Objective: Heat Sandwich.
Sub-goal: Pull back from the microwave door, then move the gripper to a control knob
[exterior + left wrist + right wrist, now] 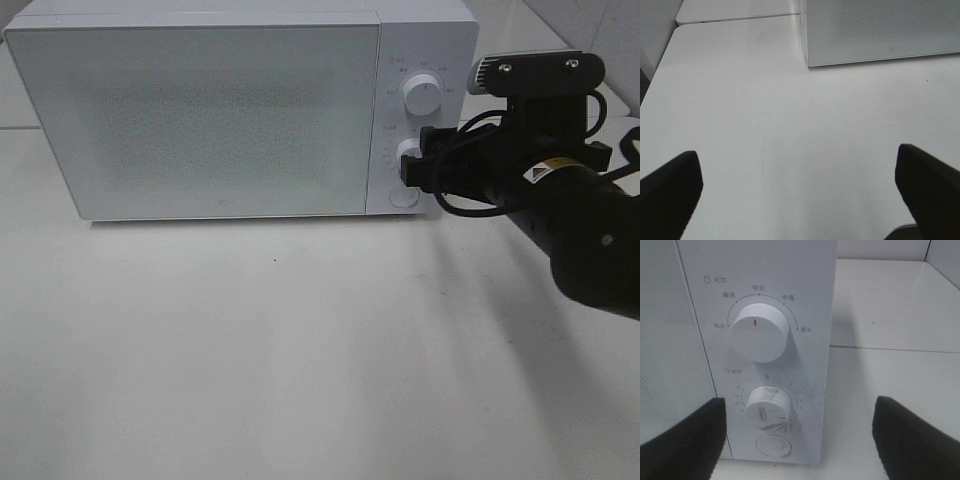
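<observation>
The sandwich is out of view. The white microwave (200, 120) stands at the back of the table with its door closed, and nothing shows through the frosted door. My right gripper (420, 162) is open right in front of the control panel. In the right wrist view its fingers (685, 442) stand wide apart on either side of the timer knob (767, 406), apart from it, with nothing between them. The power knob (759, 332) sits above. My left gripper (800, 195) hangs open over bare table, off to the left of the microwave (880, 30).
A round door button (772, 446) sits below the timer knob. The white table (300, 350) spreads in front of the microwave. The table's left edge (660, 65) shows in the left wrist view. The right arm (580, 230) fills the right side of the high view.
</observation>
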Available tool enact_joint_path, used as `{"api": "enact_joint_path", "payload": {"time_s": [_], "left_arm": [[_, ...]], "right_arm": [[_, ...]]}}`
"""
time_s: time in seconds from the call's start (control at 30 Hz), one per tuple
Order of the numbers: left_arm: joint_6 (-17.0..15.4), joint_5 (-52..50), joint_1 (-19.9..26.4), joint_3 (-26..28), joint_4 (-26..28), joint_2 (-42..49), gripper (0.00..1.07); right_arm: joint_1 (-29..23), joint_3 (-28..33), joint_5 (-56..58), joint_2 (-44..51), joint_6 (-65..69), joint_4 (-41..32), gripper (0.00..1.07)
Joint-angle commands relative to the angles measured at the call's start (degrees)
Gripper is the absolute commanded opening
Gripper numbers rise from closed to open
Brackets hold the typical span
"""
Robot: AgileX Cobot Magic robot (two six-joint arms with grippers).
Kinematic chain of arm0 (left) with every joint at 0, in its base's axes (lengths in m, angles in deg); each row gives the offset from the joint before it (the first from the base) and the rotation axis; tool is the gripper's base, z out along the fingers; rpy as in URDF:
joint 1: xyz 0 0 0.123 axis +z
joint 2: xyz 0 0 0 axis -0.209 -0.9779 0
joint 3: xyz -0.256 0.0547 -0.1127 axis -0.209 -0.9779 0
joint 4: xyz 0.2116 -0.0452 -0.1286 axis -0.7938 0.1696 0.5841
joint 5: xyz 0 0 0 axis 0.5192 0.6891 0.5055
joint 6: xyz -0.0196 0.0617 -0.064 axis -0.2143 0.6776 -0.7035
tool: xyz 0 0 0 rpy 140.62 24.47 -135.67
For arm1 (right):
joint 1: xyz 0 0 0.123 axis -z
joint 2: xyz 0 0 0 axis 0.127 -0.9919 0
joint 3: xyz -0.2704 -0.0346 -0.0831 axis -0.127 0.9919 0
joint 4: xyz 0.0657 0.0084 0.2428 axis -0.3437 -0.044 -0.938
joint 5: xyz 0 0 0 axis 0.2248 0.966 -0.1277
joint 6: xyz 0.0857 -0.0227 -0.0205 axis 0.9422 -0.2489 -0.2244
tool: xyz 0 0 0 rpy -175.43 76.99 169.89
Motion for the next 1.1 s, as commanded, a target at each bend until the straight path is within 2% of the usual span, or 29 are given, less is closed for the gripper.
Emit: {"api": "enact_joint_path", "payload": {"time_s": [0.03,0.3,0.7,1.1], "left_arm": [[-0.06,-0.69,-0.06,-0.17,0.46,1.49,1.01],[-0.06,-0.69,-0.06,-0.17,0.46,1.49,1.01],[0.0,-0.69,-0.06,-0.17,0.46,1.49,1.01],[0.0,-0.69,-0.06,-0.17,0.46,1.49,1.01]], "right_arm": [[-2.35,-0.17,-4.76,-1.43,-0.46,-3.09,0.76],[-6.65,-0.29,-9.85,-5.1,0.34,-6.93,0.76],[-6.7,-0.57,-13.52,-11.12,4.81,-6.02,0.76],[-6.3,-7.73,-13.64,-17.53,5.44,-6.02,0.76]]}}
